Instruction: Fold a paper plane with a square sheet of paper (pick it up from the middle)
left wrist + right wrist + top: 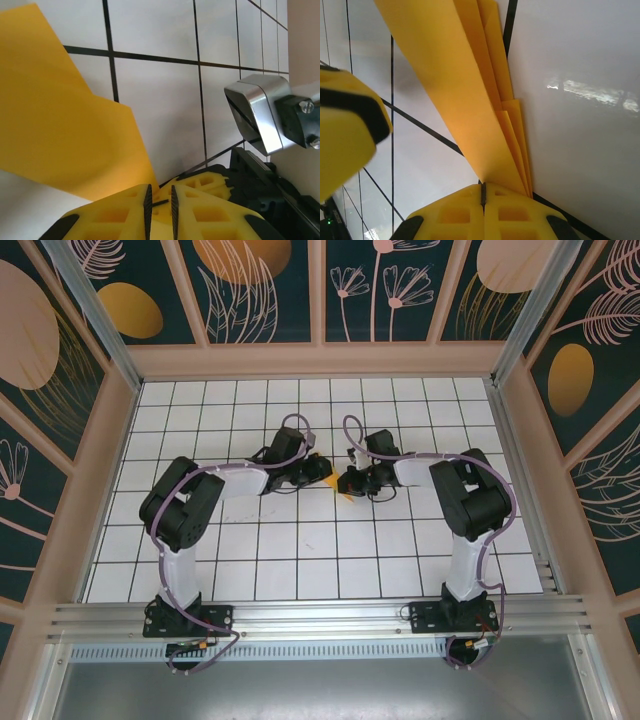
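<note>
The square sheet of paper is folded into the paper plane (465, 90), long narrow orange-yellow layers that taper to a point. My right gripper (483, 192) is shut on that narrow end, and the layers fan upward from its pads. In the top view the plane (345, 494) shows as a small orange patch between the two grippers at mid-table. My left gripper (160, 197) faces the right one, its pads a narrow gap apart. The plane's tip (154, 182) reaches the left gripper's left fingertip, and nothing shows between the pads. The right gripper's yellow fingers (205, 181) sit just beyond.
White tiled table (300, 540) with black grid lines, walled by patterned panels. The right wrist's silver camera housing (257, 117) hangs close to the left gripper. One left finger (345, 135) looms blurred beside the plane. Both arms (190, 500) reach in toward the centre.
</note>
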{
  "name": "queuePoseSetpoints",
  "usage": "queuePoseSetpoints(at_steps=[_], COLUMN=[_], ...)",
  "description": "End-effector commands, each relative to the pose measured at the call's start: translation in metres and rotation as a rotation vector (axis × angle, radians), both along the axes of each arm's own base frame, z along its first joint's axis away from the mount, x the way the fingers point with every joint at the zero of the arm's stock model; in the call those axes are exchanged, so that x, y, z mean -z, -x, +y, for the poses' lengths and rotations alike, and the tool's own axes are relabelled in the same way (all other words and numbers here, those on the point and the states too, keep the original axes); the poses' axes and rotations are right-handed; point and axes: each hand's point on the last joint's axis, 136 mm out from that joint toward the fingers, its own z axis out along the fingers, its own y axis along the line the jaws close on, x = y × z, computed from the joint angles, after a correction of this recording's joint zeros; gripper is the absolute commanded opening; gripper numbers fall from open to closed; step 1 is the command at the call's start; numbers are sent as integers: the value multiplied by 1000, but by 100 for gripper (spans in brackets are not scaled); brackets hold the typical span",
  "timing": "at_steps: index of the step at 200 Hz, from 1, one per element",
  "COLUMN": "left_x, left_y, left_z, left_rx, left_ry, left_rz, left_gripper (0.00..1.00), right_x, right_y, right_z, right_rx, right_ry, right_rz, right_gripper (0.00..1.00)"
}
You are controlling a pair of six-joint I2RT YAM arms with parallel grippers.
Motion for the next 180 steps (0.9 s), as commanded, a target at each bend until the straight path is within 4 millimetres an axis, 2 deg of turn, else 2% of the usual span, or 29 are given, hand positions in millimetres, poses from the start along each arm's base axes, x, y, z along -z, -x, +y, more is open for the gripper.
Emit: queuePoseSetpoints(at_steps=[1,59,111,180], left_x=[7,31,53,62], left_y=[4,-4,-5,-24], left_z=[-12,-11,10,42], left_rx=[24,-3,-71,-139], left_ry=[34,-30,-155,-212], left_rz=[21,56,80,87], left_gripper=[19,18,18,17], right_x=[36,39,51,63], right_y=[14,18,29,46], right_z=[-16,-19,-32,-44], right_rx=[32,35,49,42], right_ry=[92,101,168,208], right_rz=[90,104,131,170], right_gripper=[0,0,0,0])
